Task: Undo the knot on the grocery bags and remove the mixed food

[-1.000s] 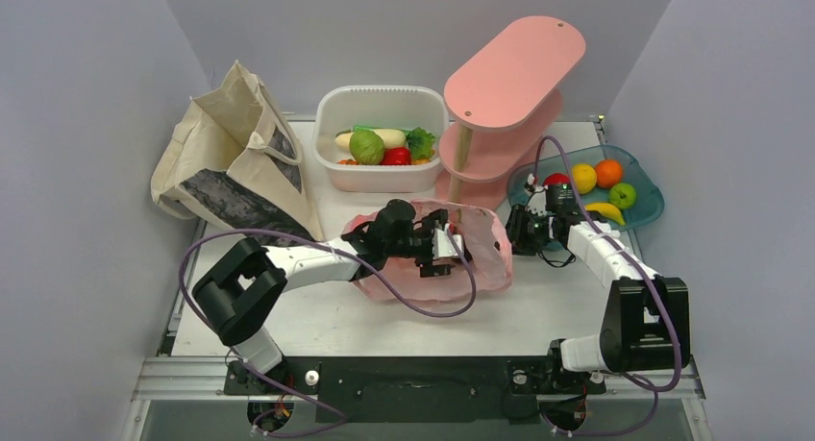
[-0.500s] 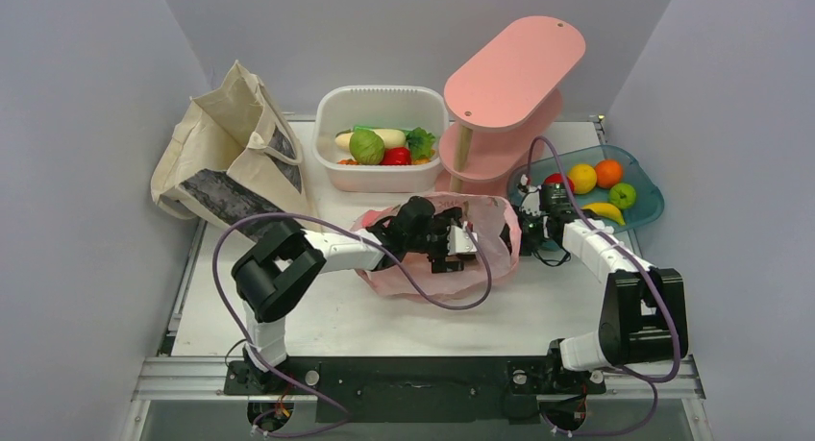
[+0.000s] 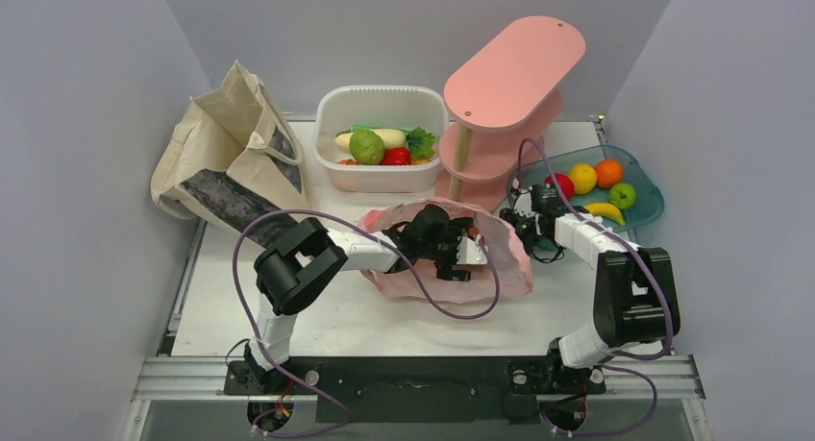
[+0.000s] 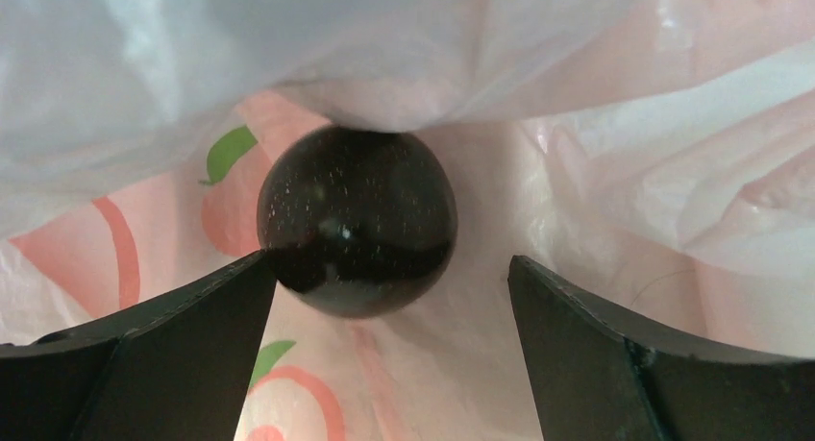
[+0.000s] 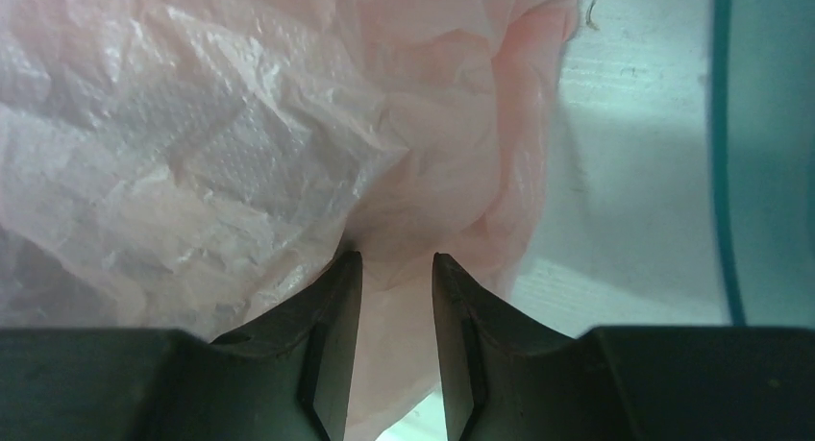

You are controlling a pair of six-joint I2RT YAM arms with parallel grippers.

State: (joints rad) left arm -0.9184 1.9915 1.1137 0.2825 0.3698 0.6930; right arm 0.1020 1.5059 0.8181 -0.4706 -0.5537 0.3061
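**Top view.** The thin translucent pink plastic carrier bag lies mid-table. The left fingers are inside its mouth, entering from the left side. The right fingers sit at the bag's right edge. The beige canvas tote stands well apart at rear left.

**Left wrist view.** The left fingers are spread wide and grip nothing. A dark glossy round object lies inside the bag, between the two fingers and a little beyond their tips. One finger is just beside its lower edge, the other stands apart. Pink film drapes over its top. What the object is cannot be told.

**Right wrist view.** The right fingers are part open, not closed on the bag's pink film.

**Assessment.** The step in hand appears to be lifting this item out. The left fingers should advance until the object is centred between them. They should then close across its widest part without trapping film. The right fingers should grip and brace the bag so it is not dragged along.
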